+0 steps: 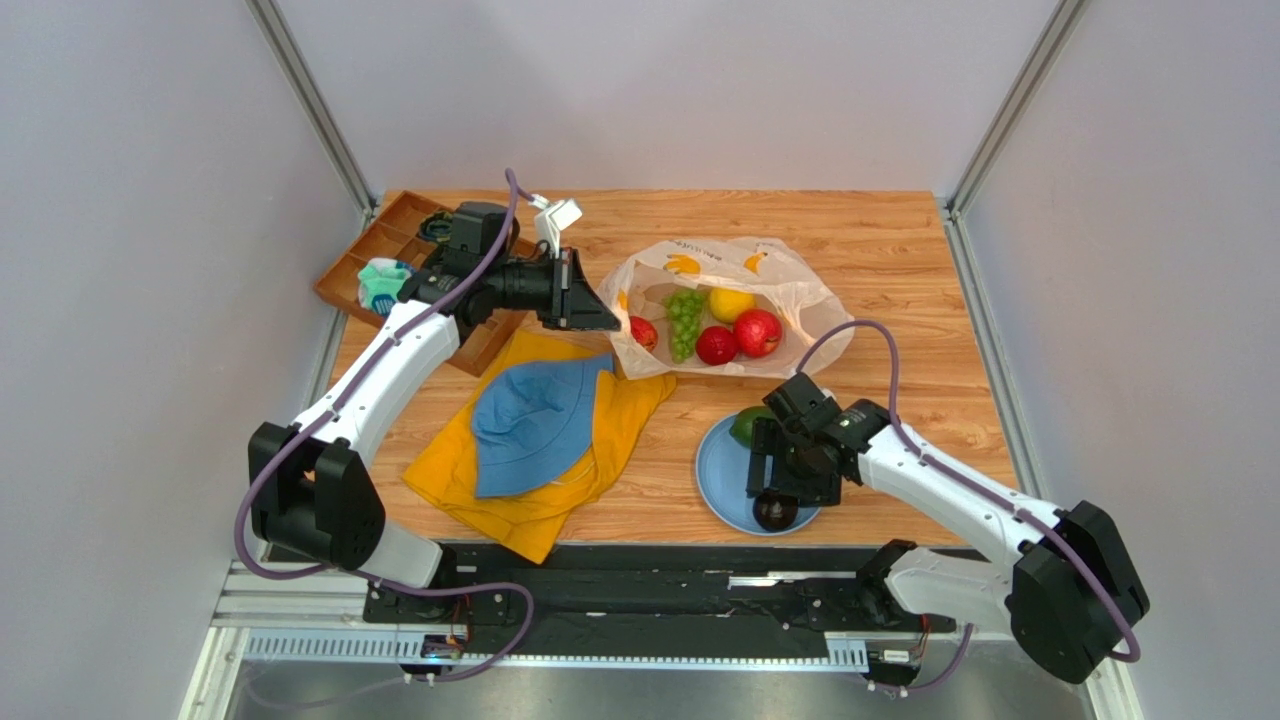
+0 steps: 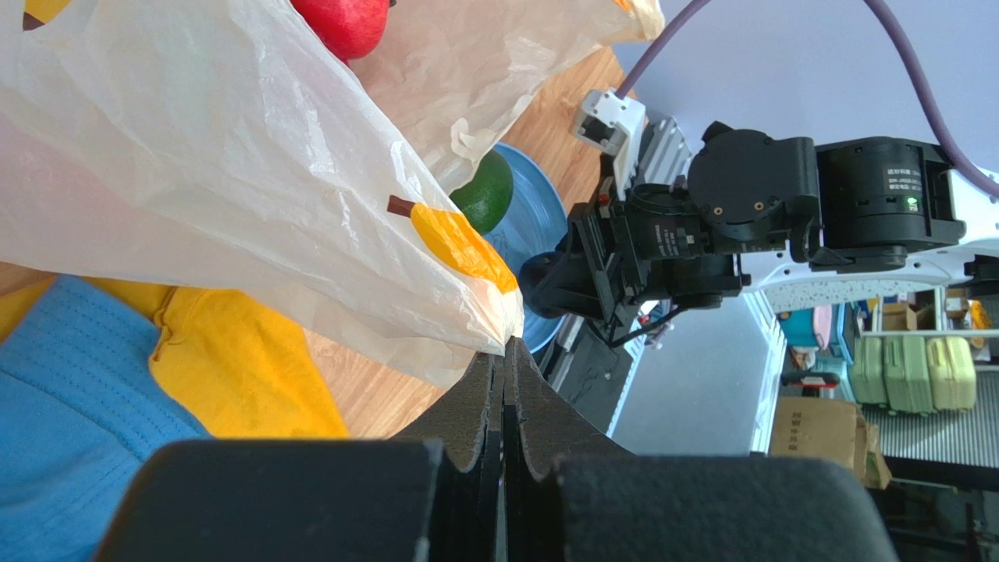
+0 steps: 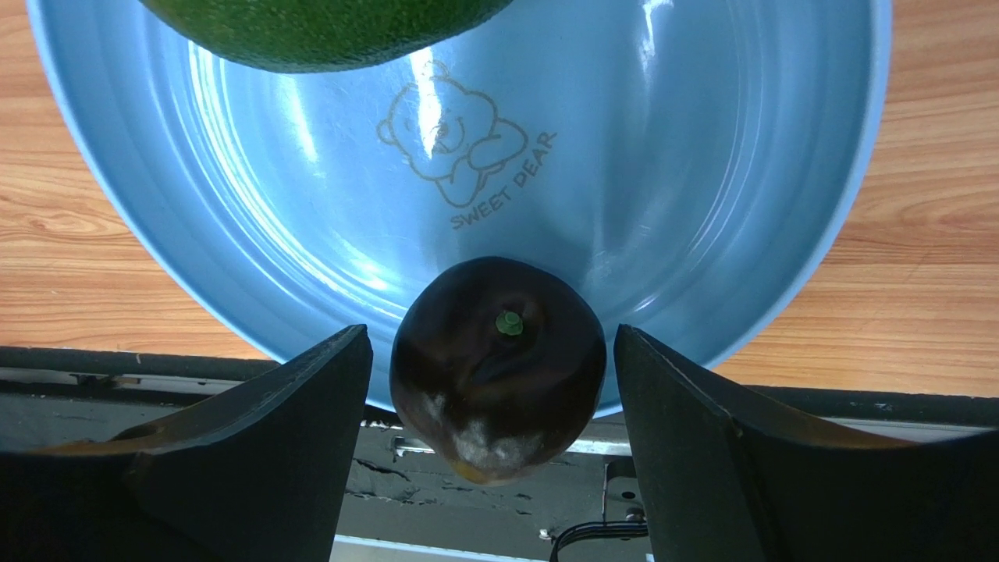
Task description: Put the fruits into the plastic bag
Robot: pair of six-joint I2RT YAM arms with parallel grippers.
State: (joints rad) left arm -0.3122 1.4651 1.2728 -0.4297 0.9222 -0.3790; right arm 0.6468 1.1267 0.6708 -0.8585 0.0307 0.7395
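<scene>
Seven fruits show in all. Five lie inside the plastic bag (image 1: 804,293), which sits open toward the far edge of the desk (image 1: 902,240), about midway across: one bunch of green grapes (image 1: 684,323), one lemon (image 1: 732,305) and three red round fruits (image 1: 757,332). One of the red ones lies apart at the bag's left side, and the other two are side by side, just to the right of the grapes. The remaining two fruits rest on the single blue plate (image 1: 724,473) near the desk's near edge, right of centre. A green oval fruit (image 1: 747,426) is at the plate's far rim and a dark plum (image 3: 498,363) at its near rim, well apart from each other.

The right claw (image 3: 487,345) is spread wide, pointing down over the plate's near rim. The plum sits between its two fingers (image 3: 293,422), with a gap visible on either side in the wrist view, so neither finger touches it. The green fruit lies beyond the fingertips.

The left claw (image 2: 504,351) is pressed together on the bag's left edge, pinching the crinkled film and holding it up beside a printed banana (image 2: 463,246).

One yellow cloth (image 1: 451,480) lies toward the near left of the desk with one blue hat (image 1: 534,428) on top. One wooden tray (image 1: 353,270) sits at the far left corner.
</scene>
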